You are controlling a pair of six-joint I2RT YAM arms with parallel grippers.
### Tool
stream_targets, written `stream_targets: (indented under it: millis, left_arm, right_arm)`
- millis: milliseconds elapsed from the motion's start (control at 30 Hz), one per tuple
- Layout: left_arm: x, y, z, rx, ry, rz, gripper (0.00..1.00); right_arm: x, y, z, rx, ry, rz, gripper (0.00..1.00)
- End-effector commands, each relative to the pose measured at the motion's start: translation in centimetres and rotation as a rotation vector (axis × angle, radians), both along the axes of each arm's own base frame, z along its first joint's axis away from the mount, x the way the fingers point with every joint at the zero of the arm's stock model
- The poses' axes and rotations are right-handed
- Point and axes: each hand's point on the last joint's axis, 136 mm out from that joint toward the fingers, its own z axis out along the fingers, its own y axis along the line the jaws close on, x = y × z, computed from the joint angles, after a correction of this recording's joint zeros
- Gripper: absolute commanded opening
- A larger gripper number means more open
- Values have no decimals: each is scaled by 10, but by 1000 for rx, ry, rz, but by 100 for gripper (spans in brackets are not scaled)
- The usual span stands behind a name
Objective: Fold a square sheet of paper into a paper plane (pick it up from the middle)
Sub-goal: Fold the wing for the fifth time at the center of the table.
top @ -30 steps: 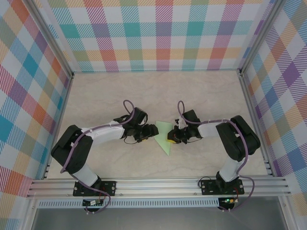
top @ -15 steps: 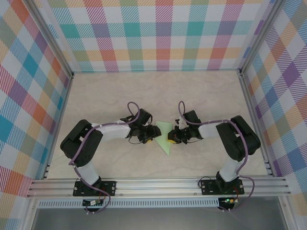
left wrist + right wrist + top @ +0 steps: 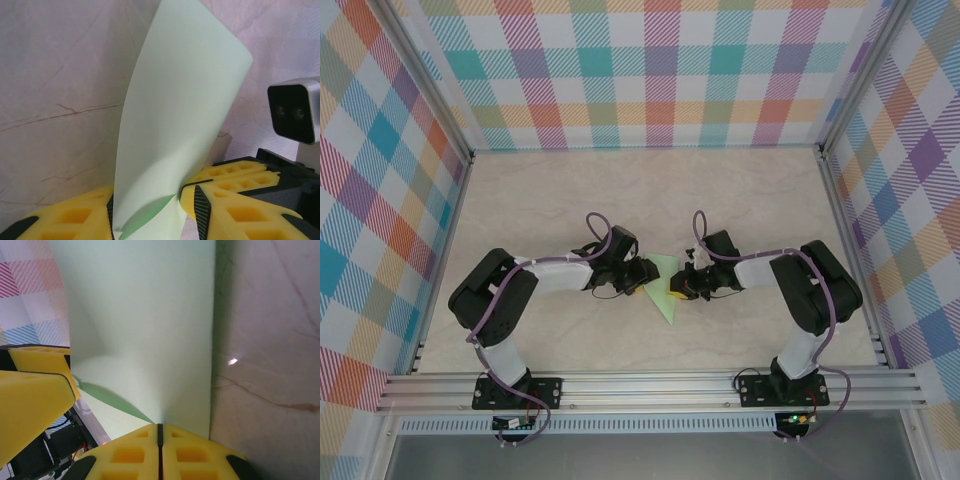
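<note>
Top view: both arms sit low with elbows bent outward and forearms turned inward, so the 2 grippers face each other over the table (image 3: 570,200). The paper (image 3: 665,295) is between the left gripper (image 3: 646,274) and the right gripper (image 3: 680,287). It is a pointed green shape with its tip toward the bases.

Left wrist view: left gripper (image 3: 150,199) has its jaws apart. The paper (image 3: 180,110) rises from the gap as 1 curled sheet, lower edges at both pads, not pressed flat. The right gripper's yellow fingers (image 3: 227,172) are just beyond its right finger.

Right wrist view: right gripper (image 3: 159,432) is clenched, pads meeting on the paper's (image 3: 150,330) near edge. The sheet bows away ahead of the fingers.
</note>
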Motion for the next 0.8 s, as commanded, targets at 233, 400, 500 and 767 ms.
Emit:
stream_targets:
  millis: [233,400,500,767]
  left_arm:
    - [1,-7,2,-28,-25,-13,32]
    - [1,-4,1,-15,-36,-18,11]
    - [1,-5,2,-23,-35,-9,4]
    - [1,-3,9,-26,-49,15,1]
  right_arm:
    - [-5,-14,-28,-84,48,-36,7]
    - [2,-9,-7,-42,-11,-26,8]
    - [6,-11,10,-49,-87,-28,11]
    - [1,-34,40,-214,-281,-49,29]
